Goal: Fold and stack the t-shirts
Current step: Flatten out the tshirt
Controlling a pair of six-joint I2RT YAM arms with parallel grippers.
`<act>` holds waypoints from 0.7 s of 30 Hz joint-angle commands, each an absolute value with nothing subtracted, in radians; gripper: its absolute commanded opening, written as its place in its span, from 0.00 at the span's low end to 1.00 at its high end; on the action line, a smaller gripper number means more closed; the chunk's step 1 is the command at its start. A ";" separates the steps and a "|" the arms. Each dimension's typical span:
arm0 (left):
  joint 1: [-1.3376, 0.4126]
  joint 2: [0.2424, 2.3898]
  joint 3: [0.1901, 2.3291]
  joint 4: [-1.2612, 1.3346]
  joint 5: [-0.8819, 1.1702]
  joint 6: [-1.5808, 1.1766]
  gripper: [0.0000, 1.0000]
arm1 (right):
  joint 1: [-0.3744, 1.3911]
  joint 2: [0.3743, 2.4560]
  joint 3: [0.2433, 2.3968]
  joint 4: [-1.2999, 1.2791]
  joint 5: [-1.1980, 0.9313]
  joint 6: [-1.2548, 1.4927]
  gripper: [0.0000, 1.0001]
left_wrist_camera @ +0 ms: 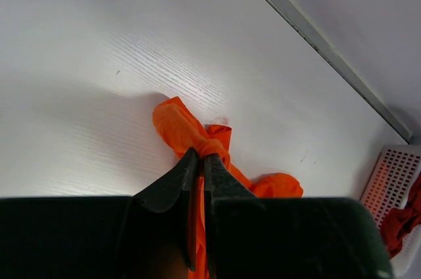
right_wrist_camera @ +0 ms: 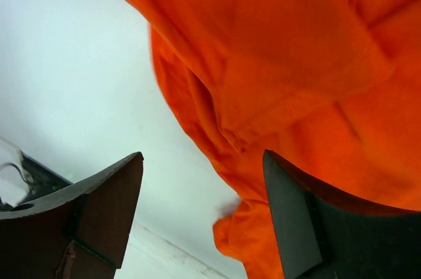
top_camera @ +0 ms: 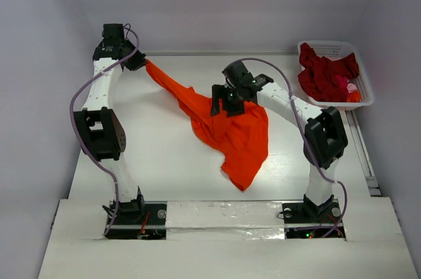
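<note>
Orange t-shirt (top_camera: 231,133), left tool (left_wrist_camera: 200,155) clamped, arm (top_camera: 105,91) outstretched

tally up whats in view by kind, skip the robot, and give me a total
orange t-shirt: 1
white basket: 1
heap of dark red cloth in the basket: 1 (pieces in it cannot be told apart)
total: 3
</note>
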State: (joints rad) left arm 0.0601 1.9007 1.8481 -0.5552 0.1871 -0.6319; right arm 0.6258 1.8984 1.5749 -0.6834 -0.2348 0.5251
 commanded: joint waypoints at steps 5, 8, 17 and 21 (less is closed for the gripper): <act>0.064 1.887 1.879 -0.551 0.179 -0.620 0.00 | 0.560 1.963 1.772 -0.718 -0.091 0.459 0.62; 0.064 1.884 1.876 -0.551 0.181 -0.618 0.00 | 0.516 1.988 1.775 -0.713 -0.069 0.443 0.58; 0.064 1.881 1.853 -0.535 0.189 -0.623 0.00 | 0.476 2.052 1.798 -0.721 -0.009 0.397 0.54; 0.064 1.884 1.859 -0.537 0.189 -0.623 0.00 | 0.476 2.071 1.796 -0.718 -0.026 0.399 0.50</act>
